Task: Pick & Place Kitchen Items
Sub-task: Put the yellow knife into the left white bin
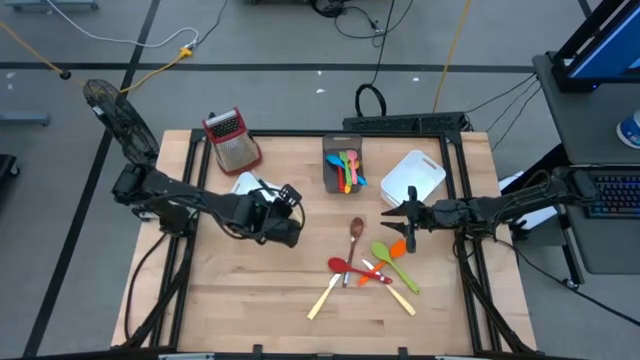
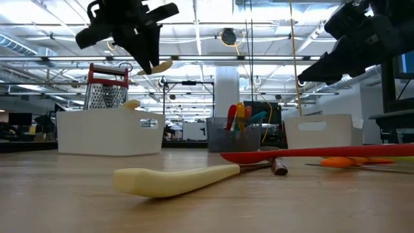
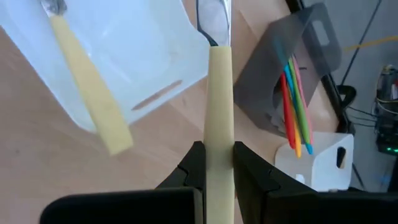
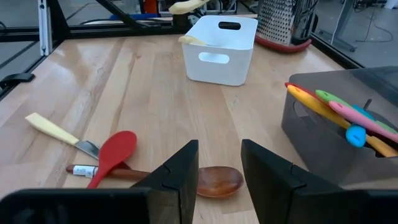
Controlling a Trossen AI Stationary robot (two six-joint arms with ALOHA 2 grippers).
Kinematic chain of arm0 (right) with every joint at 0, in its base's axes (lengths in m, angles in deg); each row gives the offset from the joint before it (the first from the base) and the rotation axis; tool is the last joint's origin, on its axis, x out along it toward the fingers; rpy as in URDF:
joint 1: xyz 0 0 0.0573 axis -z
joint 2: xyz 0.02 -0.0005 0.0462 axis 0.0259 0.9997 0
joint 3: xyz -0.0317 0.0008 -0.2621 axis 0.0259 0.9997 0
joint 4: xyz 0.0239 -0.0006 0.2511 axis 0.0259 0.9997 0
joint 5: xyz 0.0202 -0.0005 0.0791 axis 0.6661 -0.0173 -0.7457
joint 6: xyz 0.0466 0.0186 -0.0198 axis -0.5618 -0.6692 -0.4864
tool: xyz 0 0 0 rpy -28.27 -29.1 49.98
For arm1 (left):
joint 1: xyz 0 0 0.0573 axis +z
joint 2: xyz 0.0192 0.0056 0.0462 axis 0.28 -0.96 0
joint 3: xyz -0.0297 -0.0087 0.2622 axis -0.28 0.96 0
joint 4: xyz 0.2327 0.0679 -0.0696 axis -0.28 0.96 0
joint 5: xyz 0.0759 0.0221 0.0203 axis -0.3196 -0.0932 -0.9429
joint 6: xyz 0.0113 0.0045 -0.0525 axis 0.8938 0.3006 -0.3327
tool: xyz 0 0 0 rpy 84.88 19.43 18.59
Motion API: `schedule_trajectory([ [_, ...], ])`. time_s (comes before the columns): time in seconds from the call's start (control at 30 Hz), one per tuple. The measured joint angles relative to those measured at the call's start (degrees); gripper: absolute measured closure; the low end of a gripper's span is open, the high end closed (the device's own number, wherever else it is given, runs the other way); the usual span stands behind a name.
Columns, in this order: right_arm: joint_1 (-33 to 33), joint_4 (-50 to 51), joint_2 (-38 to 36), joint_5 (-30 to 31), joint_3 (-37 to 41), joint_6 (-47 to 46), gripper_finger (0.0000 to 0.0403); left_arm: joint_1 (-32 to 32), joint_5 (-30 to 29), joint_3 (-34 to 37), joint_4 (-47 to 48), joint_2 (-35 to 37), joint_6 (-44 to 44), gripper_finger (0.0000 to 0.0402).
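Currently a cream-handled utensil (image 3: 219, 124) is clamped between the fingers of the left gripper (image 3: 217, 171), held above the table (image 1: 250, 290) near the left white bin (image 1: 247, 184); its metal head is over the bin's rim, though whether it's a knife or spoon is hard to tell. Another cream-handled piece (image 3: 87, 87) already lies in that bin. Loose items sit mid-table: brown wooden spoon (image 4: 211, 180), red spoon (image 4: 115, 152), green spoon (image 1: 392, 262), orange utensil (image 1: 398, 246), two cream-handled cutlery pieces (image 1: 325, 297). Grey bin (image 1: 335, 160) holds several coloured utensils (image 1: 349, 170) standing up. Right gripper (image 4: 219, 171) hovers well above the table, to the right of the wooden spoon, fingers apart, holding nothing. Second white bin (image 1: 412, 180) is behind it, red-topped grater (image 1: 232, 138) at the table's far left.
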Motion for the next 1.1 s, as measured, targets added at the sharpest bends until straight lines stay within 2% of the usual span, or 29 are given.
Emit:
schedule_trajectory([
  [0.3, 0.0, 0.2, 0.0, 0.0, 0.0, 0.0, 0.0289, 1.7, -5.1, 0.0, -0.1, 0.0, 0.0, 0.0363],
  [0.47, 0.0, 0.2, 0.0, 0.0, 0.0, 0.0, 0.0289, 1.5, -17.1, 0.0, -6.4, -2.4, 1.1, 0.0362],
  [0.63, 0.0, 0.2, 0.0, 0.1, 0.0, 0.0, 0.0289, 1.4, -31.3, 0.0, -19.3, -7.5, 4.2, 0.0363],
  [0.8, 0.0, 0.4, 0.0, 0.1, 0.0, 0.0, 0.0289, -0.3, -40.5, 0.0, -30.1, -12.6, 4.1, 0.0363],
  [1.1, 0.0, 1.1, 0.0, 0.0, 0.0, 0.0, 0.0289, -5.0, -43.9, 0.0, -38.8, -15.3, 2.4, 0.0362],
])
